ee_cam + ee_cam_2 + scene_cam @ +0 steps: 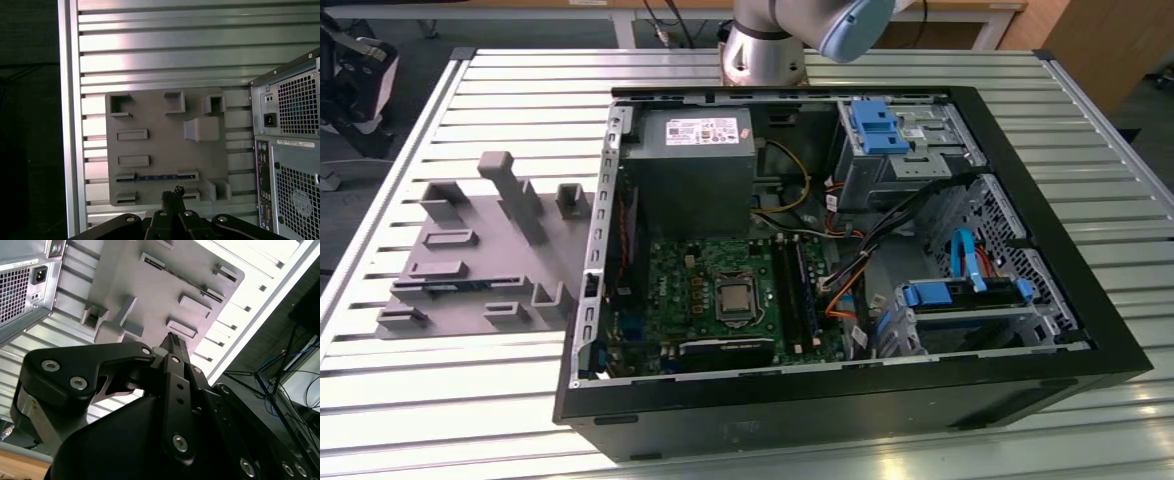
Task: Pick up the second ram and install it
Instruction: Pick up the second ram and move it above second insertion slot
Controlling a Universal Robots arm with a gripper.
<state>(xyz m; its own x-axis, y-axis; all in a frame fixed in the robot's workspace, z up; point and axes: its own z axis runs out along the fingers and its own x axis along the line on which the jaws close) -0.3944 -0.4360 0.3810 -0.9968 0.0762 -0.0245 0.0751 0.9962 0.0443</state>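
The second ram is a long, narrow, dark stick with bluish patches along it. It stands on its edge in a long slot of the grey holder. In the exterior view the second ram sits at the left, apart from the computer case.

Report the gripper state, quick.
Gripper: closed, holding nothing. The second ram lies in a slot of the gray tray.

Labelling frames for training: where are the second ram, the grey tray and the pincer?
second ram [155, 177]: first wrist view, middle of its length.
grey tray [165, 142]: first wrist view, bare flat middle.
pincer [172, 195]: first wrist view, between its fingertips.
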